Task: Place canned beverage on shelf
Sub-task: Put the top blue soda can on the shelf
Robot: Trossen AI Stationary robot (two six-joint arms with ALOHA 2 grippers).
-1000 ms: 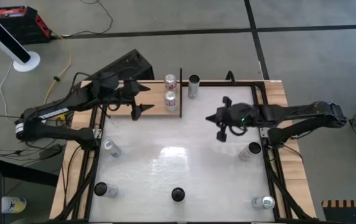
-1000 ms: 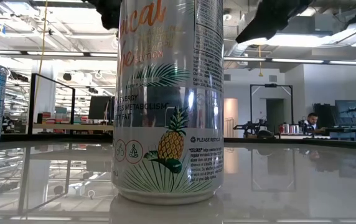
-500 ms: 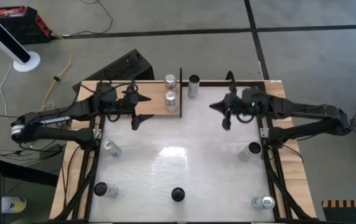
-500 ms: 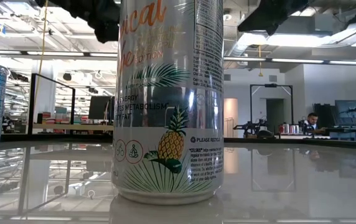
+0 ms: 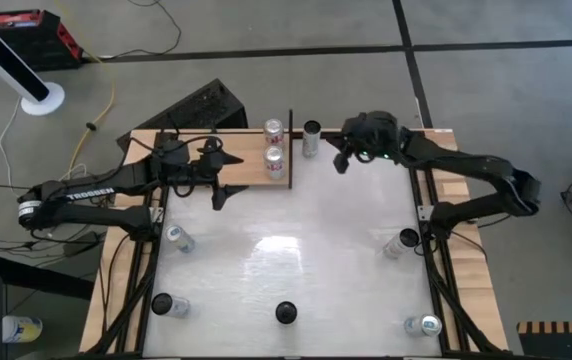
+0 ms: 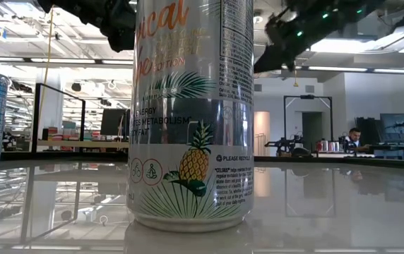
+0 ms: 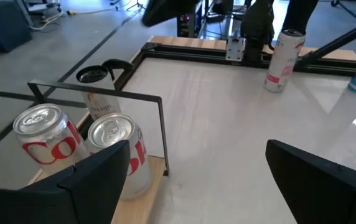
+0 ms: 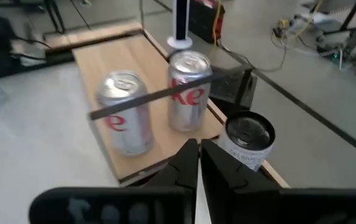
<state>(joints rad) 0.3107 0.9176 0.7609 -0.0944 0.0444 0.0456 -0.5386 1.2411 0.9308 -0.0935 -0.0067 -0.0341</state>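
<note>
Two cans (image 5: 274,145) stand upright on the shelf (image 5: 246,165) — left tool (image 5: 217,172) open, right tool (image 5: 342,150) closed, empty.

Beyond the desk (image 5: 296,215), grey floor crossed by dark seams. At the upper left corner, a red and black box (image 5: 24,32), a white fan base (image 5: 43,98) with a slanted white pole, a yellow cable (image 5: 103,105) trailing toward the desk. Against the far left corner, a tilted black case (image 5: 198,103). In the low view, open office space: ceiling lights, monitors, a seated person (image 6: 354,137) far right.
</note>
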